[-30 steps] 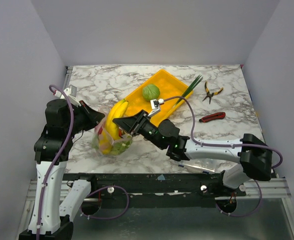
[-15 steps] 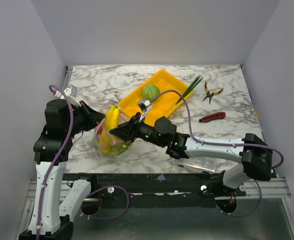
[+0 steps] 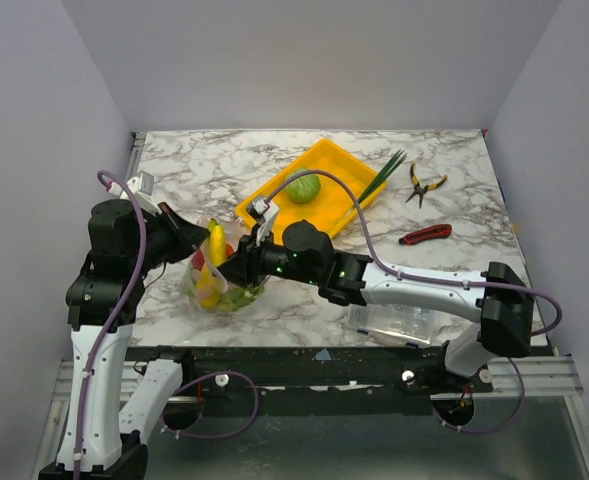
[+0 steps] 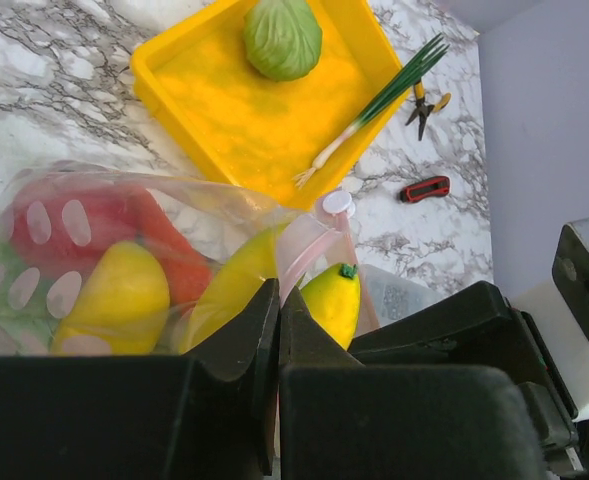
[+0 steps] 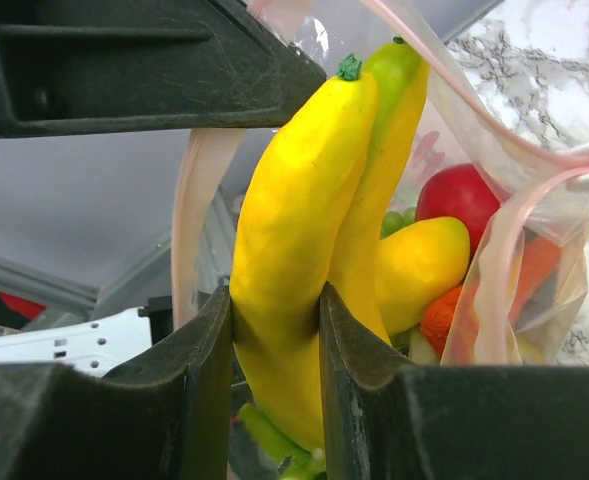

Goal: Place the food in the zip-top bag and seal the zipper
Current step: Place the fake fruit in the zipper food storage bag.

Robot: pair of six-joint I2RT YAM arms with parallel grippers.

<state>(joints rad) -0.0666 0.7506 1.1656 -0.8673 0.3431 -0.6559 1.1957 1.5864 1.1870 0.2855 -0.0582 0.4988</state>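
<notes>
— Where are the bananas right now?

— In my right gripper. Its fingers pinch the bananas around the middle. Their green tip pokes up, and the lower part sits between the two lips of the zip-top bag, which hangs above the marble from my left gripper.

— And your left side?

— My left gripper has its fingers pressed together on the bag's mouth edge, right at the pink zipper. The zipper gapes open, unsealed.

— What's inside?

— Through the plastic I see a tomato, plus yellow and orange pieces.

— Anything outside?

— A green leafy head sits in the yellow tray, and the leek lies across the tray's rim.
</notes>
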